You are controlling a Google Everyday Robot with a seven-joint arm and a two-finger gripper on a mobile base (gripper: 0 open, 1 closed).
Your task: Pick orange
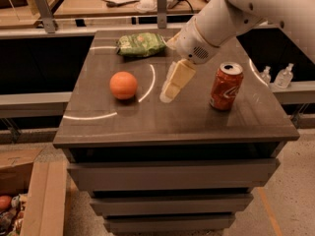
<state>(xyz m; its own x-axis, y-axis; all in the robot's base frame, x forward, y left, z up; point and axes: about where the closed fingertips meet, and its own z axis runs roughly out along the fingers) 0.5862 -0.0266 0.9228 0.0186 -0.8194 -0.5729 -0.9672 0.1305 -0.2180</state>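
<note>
The orange (123, 85) is a smooth round fruit sitting on the left half of the dark table top (147, 122). My gripper (172, 88), with cream-coloured fingers pointing down, hangs over the middle of the table, a short way to the right of the orange and apart from it. It holds nothing. A red soda can (226, 86) with a silver top stands upright to the right of the gripper.
A green snack bag (141, 44) lies at the back of the table, behind the orange. Two small clear bottles (275, 75) stand on a ledge to the right. A cardboard box (29, 200) sits on the floor at lower left.
</note>
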